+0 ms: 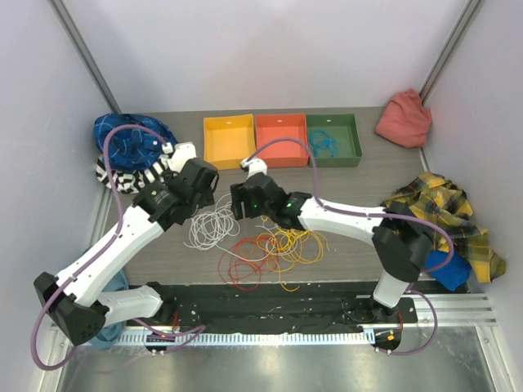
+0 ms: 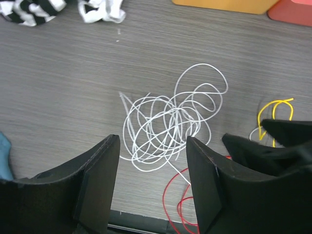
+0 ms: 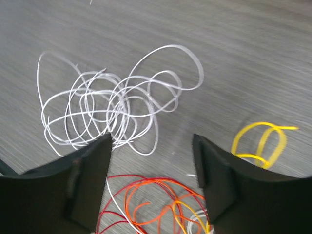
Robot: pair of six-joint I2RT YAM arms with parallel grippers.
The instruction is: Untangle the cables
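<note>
The left gripper (image 2: 152, 141) and the right gripper (image 3: 152, 139) hover open and empty (nothing between the fingers) well above the loose coil of thin white cable (image 1: 211, 224). The tangled red, orange and yellow cables (image 1: 274, 245) lie just right of that coil on the grey wood-grain table (image 1: 351, 175).

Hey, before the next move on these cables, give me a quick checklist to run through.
1. Left gripper open and empty: ok.
2. Right gripper open and empty: ok.
3. Left gripper above the white cable: ok.
4. White cable free of the red cable: not ok, a white strand crosses it.
5. Red cable, orange cable and yellow cable separated: not ok, they overlap.
</note>
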